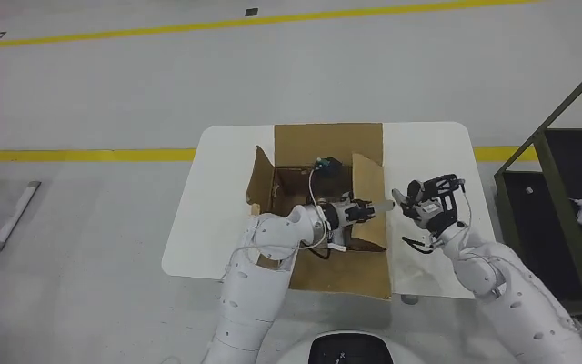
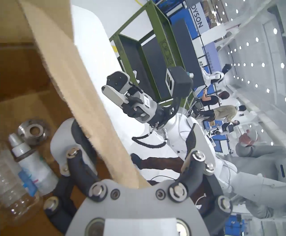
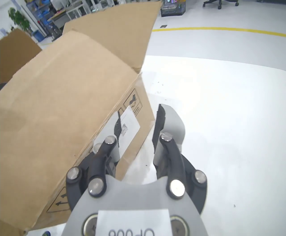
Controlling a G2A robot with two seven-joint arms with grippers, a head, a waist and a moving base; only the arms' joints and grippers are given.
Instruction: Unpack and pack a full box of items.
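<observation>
Box (image 1: 327, 142) stands open between the desk's (image 1: 218, 209) far and near edges. Left gripper (image 1: 370, 210) straddles its right flap (image 2: 67, 67), fingers wide. Right gripper (image 3: 140, 121), fingers apart, is beside the outer wall.

I make out a white printed label (image 3: 129, 125) and handling symbols (image 3: 133, 103) on the side of the box (image 3: 67, 100). There is a lettered sticker (image 3: 134, 223) behind the right gripper (image 3: 140, 121) and a lettered sign (image 2: 198, 16) in the hall.
</observation>
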